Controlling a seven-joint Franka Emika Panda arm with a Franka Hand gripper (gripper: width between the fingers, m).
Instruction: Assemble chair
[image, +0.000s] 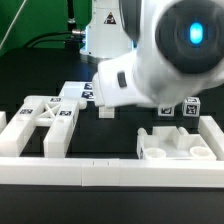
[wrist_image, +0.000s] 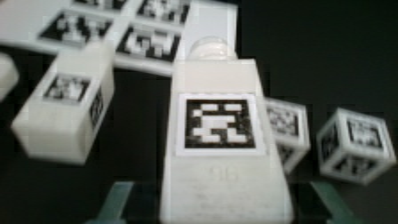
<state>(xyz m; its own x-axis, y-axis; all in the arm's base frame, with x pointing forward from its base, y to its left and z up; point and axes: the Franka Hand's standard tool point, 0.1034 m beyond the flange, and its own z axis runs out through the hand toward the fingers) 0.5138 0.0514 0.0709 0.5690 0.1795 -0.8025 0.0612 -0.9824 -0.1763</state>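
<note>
My gripper (wrist_image: 217, 198) is shut on a long white chair block (wrist_image: 221, 120) with a square tag on its face; the dark fingers (wrist_image: 125, 200) stand on either side of its near end. In the exterior view the block is out of sight behind the big white arm, which hides the gripper. The X-braced frame (image: 45, 118) lies at the exterior view's left. At the right, the flat slab (image: 176, 146) rests by the rail. Two small tagged leg blocks (image: 168, 108) (wrist_image: 356, 142) stand behind it. Another white block (wrist_image: 68, 105) lies beside the held one.
The marker board (image: 76, 92) (wrist_image: 125, 25) lies flat at the back of the black table. Long white border rails (image: 110, 176) run along the front and up both sides of the work area.
</note>
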